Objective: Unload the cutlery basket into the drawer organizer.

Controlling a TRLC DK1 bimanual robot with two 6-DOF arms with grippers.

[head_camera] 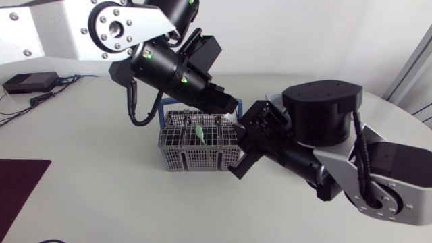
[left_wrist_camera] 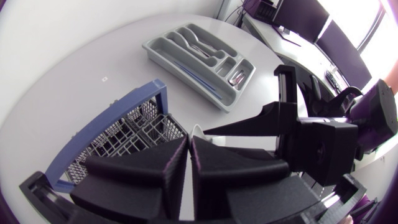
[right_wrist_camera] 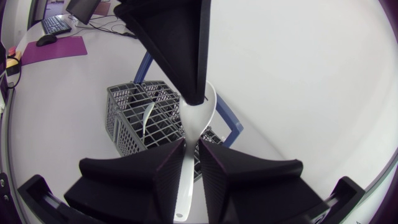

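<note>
Partway, it seems: left pincer (left_wrist_camera: pixel 189 140) and right pincer (right_wrist_camera: pixel 191 146) both clamp one white spoon (right_wrist_camera: pixel 202 115) above the basket (head_camera: pixel 182 152). The organizer (left_wrist_camera: pixel 151 48) holds some cutlery, and a green-handled piece (head_camera: pixel 200 133) waits.

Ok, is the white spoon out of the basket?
Out: white spoon above the cutlery basket, held between the left end effector and the right end effector.

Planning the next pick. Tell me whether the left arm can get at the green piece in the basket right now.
Probably not yet. The left gripper is shut on the white spoon, which the right gripper also grips. The green piece stands uncovered in the basket, likely reachable once it lets go.
</note>
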